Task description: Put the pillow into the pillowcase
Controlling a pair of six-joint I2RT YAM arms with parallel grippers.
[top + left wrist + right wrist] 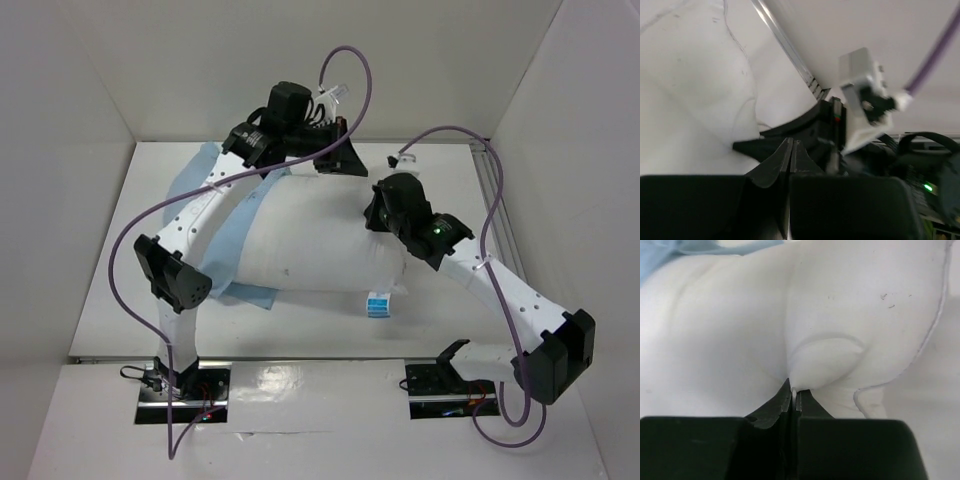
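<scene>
The right gripper [794,390] sits closest to its lens, its jaws pressed together on a small pinch of the pillow [840,305] cover, which puckers into a fold just above the tips. From above, the pillow lies across the middle of the worktop [300,325], its label [377,303] at the near edge. The pillowcase [200,190] spreads from under the pillow's left end toward the far left corner. Whether that end is already inside the cloth or only resting on it cannot be told.

The left gripper [791,146] hovers at the pillow's far edge. Its fingertips meet and nothing shows between them, so the pillowcase looks unheld.

The main risk is the grip, since so thin a pinch of cover may slip free once the bulky pillow drags. With the sack's mouth not held open, a push leftward would likely bunch the cloth or slide it along the worktop instead of feeding the pillow in.
</scene>
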